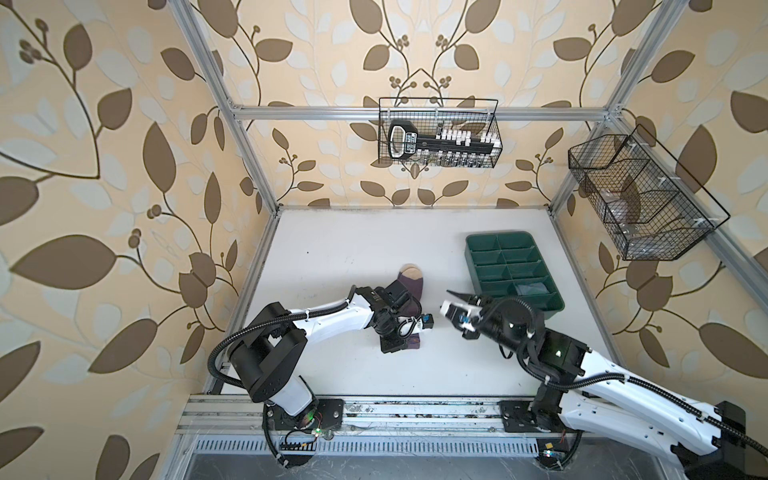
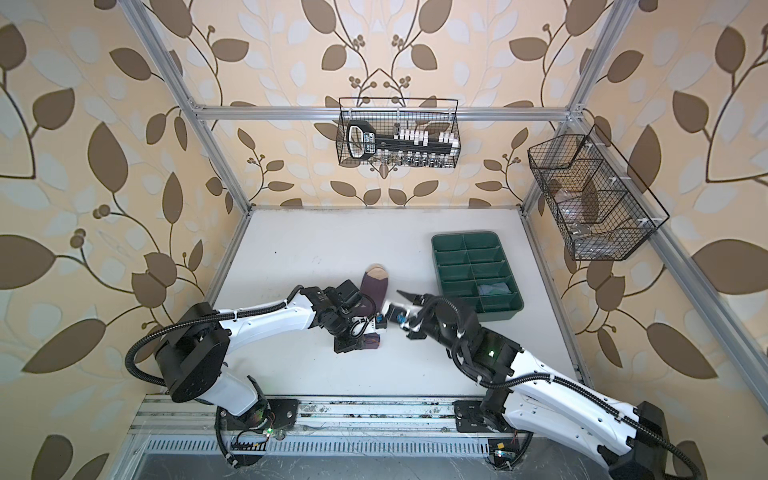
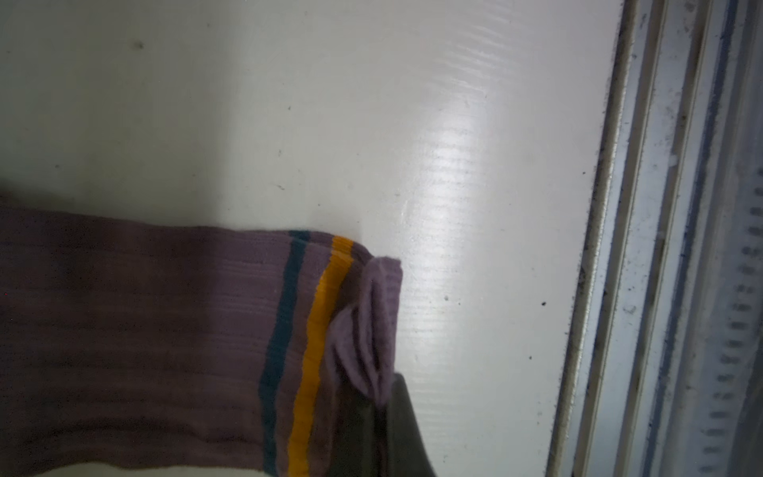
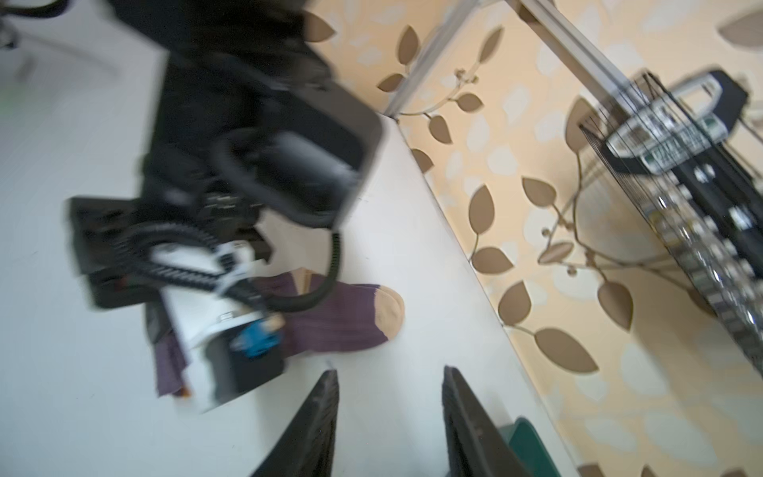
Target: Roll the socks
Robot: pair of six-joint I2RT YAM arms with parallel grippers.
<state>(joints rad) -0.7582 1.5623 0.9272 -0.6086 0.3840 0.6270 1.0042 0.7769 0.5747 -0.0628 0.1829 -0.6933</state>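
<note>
Where the ribbed purple ankle sock (image 3: 165, 330) ends in orange and navy stripes, nearest the arm bases, the left gripper (image 3: 382, 417) is clamped on its bunched cuff on the white tabletop (image 1: 332, 257). Just beside it, the right gripper (image 4: 390, 421) stands half parted and empty. Beyond, the sock's tan toe points to the far wall. Farther right, a grey-blue sock (image 1: 533, 288) lies bundled in a dark green compartment tray (image 1: 471, 249).
</note>
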